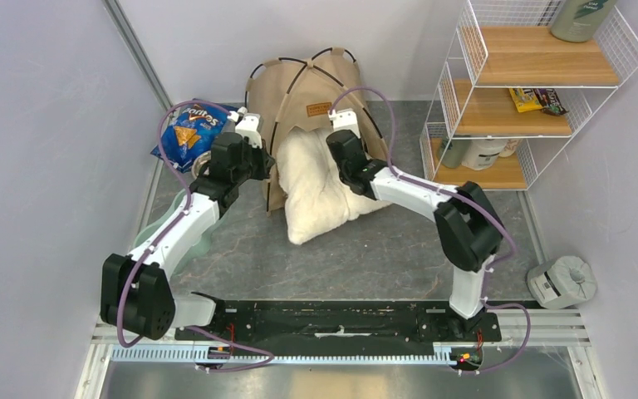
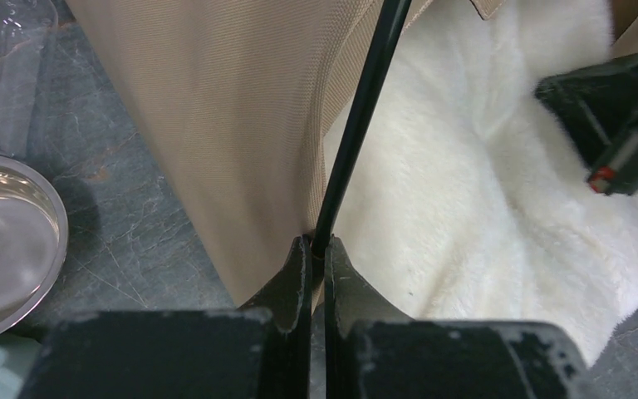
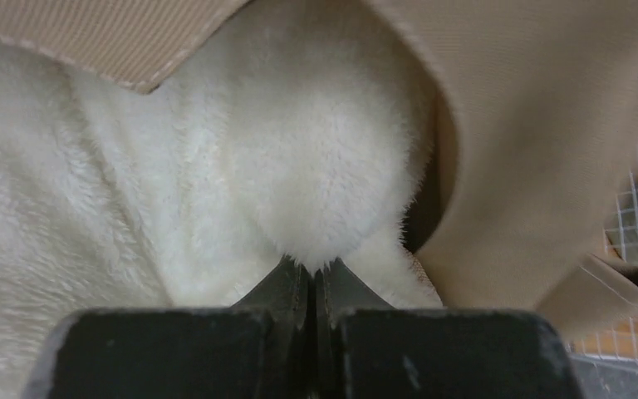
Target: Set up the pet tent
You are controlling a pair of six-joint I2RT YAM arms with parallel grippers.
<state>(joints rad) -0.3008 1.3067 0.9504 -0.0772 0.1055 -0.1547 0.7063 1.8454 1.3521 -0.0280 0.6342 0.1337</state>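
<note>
The tan pet tent (image 1: 303, 83) stands at the back of the table, with black poles arching over it. A fluffy white pillow (image 1: 316, 195) lies half in its doorway and spills out toward the front. My left gripper (image 1: 266, 166) is at the tent's front left corner. In the left wrist view it (image 2: 317, 249) is shut on a thin black pole (image 2: 357, 125) beside the tan fabric (image 2: 241, 125). My right gripper (image 1: 338, 166) is at the pillow's upper right. In the right wrist view it (image 3: 311, 270) is shut on a tuft of the pillow (image 3: 316, 166), under the tent's edge (image 3: 532, 125).
A blue chips bag (image 1: 193, 129) lies left of the tent. A metal bowl (image 2: 0, 241) sits by the left gripper, beside a pale green tray (image 1: 174, 241). A white wire shelf (image 1: 532, 91) stands at the back right. A grey roll (image 1: 561, 283) lies at the front right.
</note>
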